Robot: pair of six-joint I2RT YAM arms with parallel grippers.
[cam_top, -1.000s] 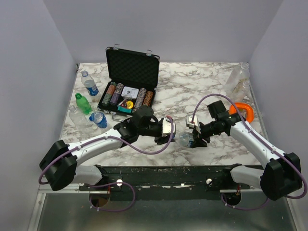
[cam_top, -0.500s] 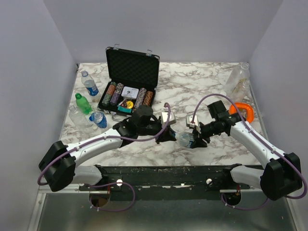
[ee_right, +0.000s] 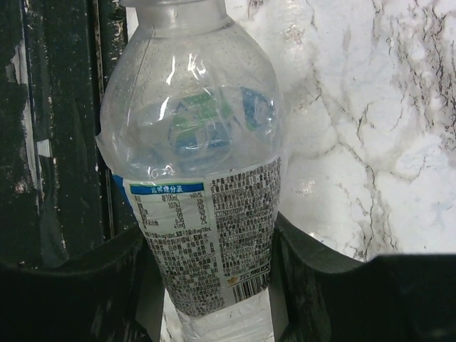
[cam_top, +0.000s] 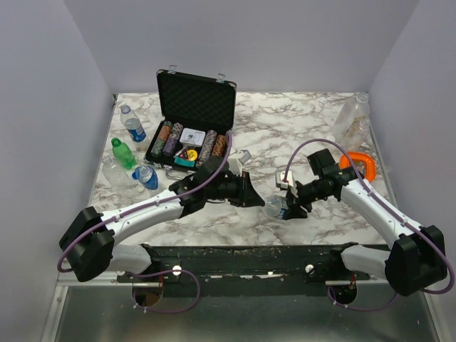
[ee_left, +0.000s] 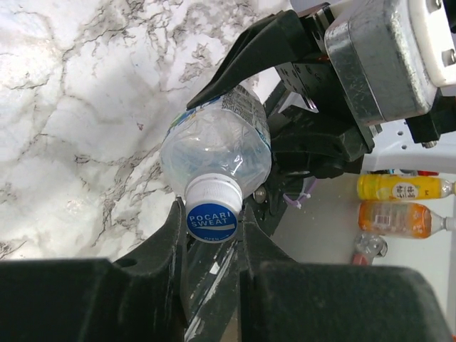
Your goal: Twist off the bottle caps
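The cap (ee_left: 211,214) is white with a blue top, the bottle (ee_left: 217,146) clear, the table (ee_left: 71,107) white marble veined grey.

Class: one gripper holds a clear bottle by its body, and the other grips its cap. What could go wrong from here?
1. The left gripper pinches the small cap by its sides only, so it may slip off while twisting.
2. The right gripper clamps the thin bottle on its smooth label, so the bottle might spin along with the cap or get crushed.

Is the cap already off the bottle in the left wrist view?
No, the cap sits on the bottle, gripped by the left tool.
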